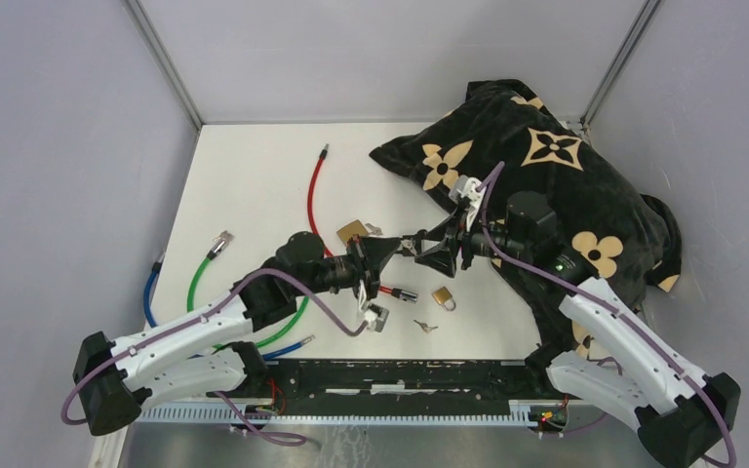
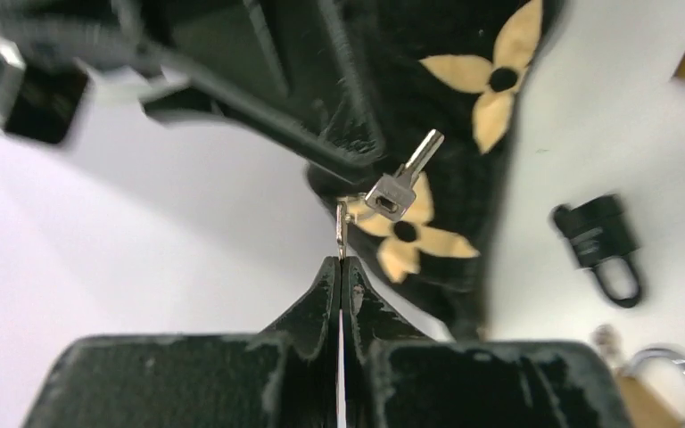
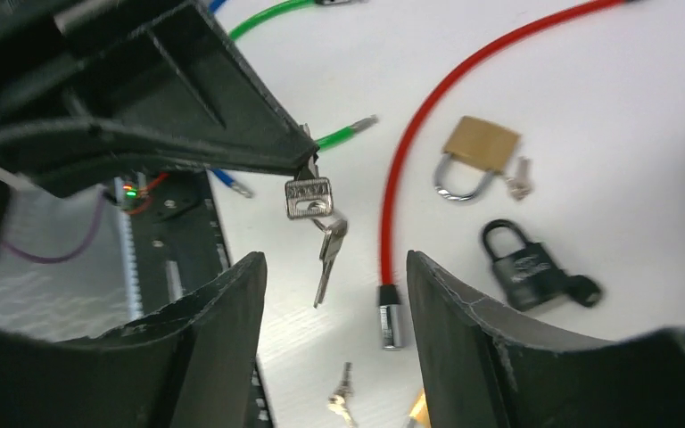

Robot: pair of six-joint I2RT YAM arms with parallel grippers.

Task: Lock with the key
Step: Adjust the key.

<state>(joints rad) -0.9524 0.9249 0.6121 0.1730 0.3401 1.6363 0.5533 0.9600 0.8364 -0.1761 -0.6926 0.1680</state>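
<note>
The left gripper [image 2: 340, 265] is held above the white table [image 1: 254, 175], clenched on a small bunch of silver keys [image 2: 399, 189]. The right gripper [image 3: 334, 260] faces it with fingers spread apart and nothing grasped. A black padlock [image 3: 526, 267] and a brass padlock [image 3: 480, 143] lie beside a red cable [image 3: 383, 241].
</note>
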